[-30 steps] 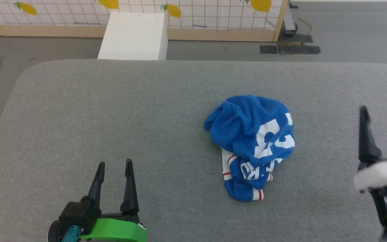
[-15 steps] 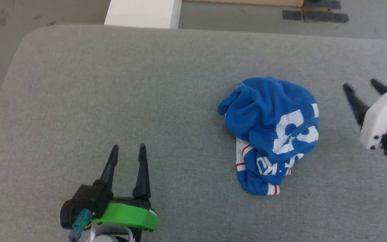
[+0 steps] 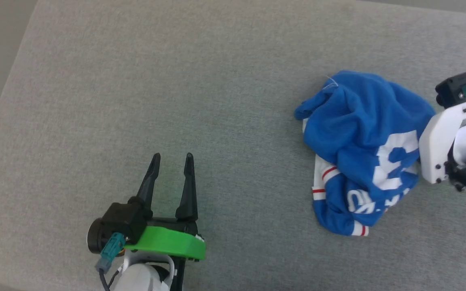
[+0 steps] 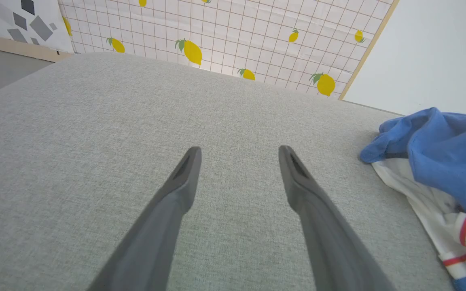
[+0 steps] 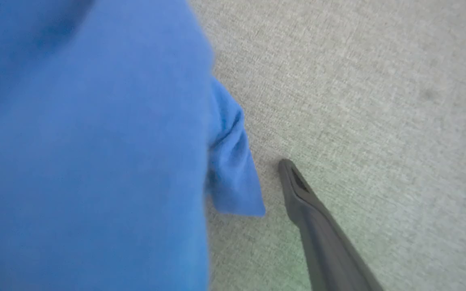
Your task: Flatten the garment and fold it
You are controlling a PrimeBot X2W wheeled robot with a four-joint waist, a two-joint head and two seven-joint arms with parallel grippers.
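Blue jersey garment [image 3: 358, 121] lies crumpled on woven grey surface [image 3: 136, 81]

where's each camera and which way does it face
Head view: on the head, looking down at the grey fabric surface; open left gripper, white right wrist bracket.
Left wrist view: along its two dark fingers toward a lemon-print wall.
Right wrist view: down one dark finger, close on the royal-blue jersey T-shirt.
All three share that T-shirt.

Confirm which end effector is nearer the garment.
Right. The right end effector is at the right edge of the garment; the left end effector sits well off to its left.
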